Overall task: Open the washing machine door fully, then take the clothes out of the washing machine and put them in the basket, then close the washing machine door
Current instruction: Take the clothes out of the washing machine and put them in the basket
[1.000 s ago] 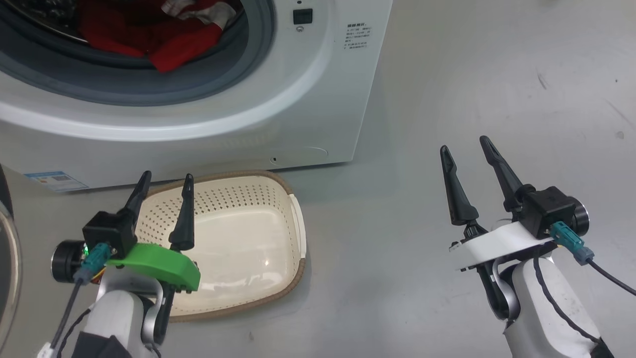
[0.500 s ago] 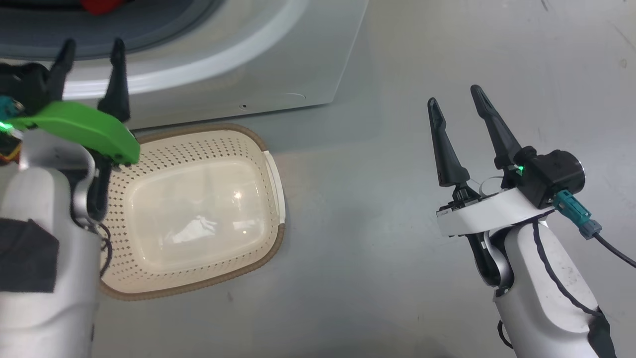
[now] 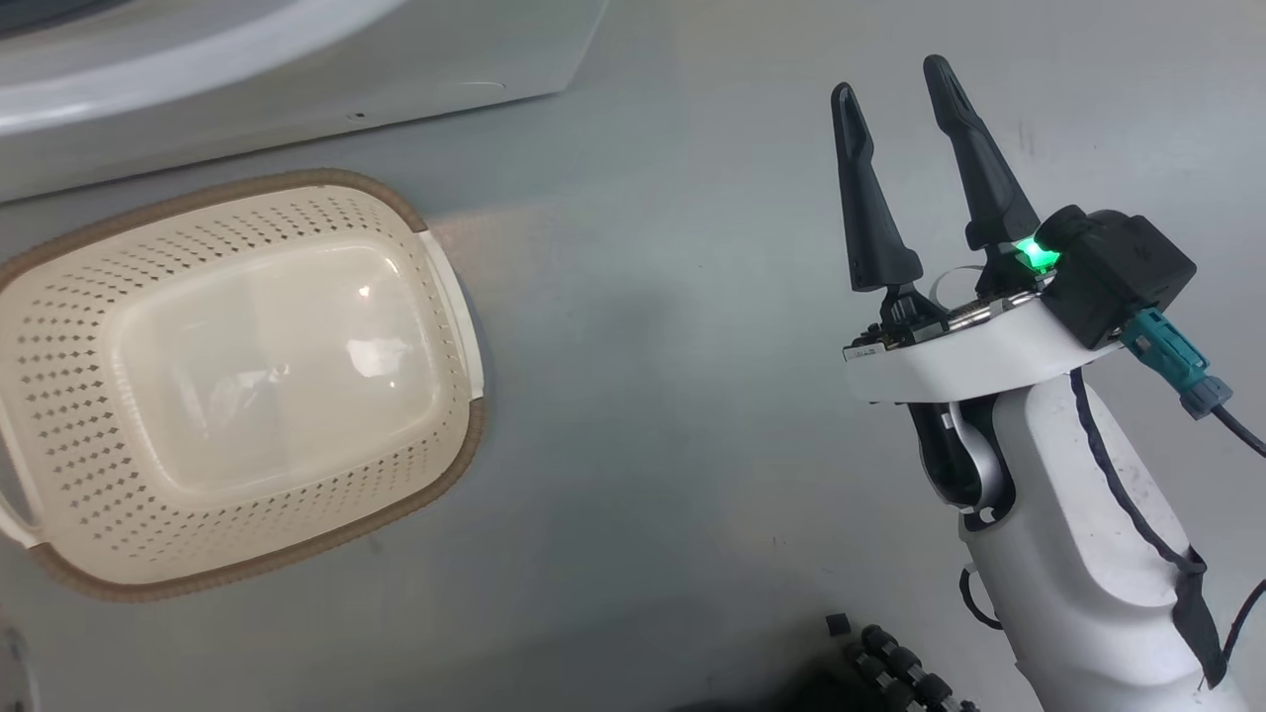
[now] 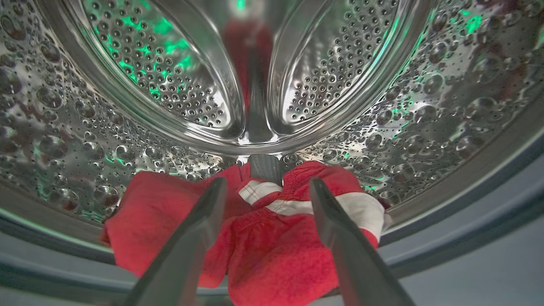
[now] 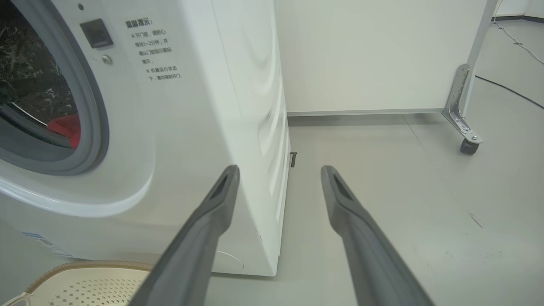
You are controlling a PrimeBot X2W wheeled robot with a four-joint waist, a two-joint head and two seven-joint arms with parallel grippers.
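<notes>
The white washing machine [image 5: 204,127] stands open, its lower front edge [image 3: 247,69] at the top of the head view. Its door is out of view. Inside the steel drum, red clothes [image 4: 263,250] with a white band lie at the bottom. My left gripper [image 4: 267,187] reaches into the drum, open, its fingers straddling the clothes just above them. The cream basket [image 3: 59,326] sits empty on the floor before the machine. My right gripper [image 3: 890,74] is open and holds nothing, over bare floor right of the basket.
Grey floor [image 3: 643,396] spreads between the basket and my right arm. A white wall panel [image 5: 361,55] stands behind the machine, with a castor leg [image 5: 465,136] and a cable at the right. Part of my dark base [image 3: 890,672] shows at the bottom.
The head camera has tilted down and the picture shifted up and left. My left arm has gone out of the head view, towards the drum. The right gripper stays open.
</notes>
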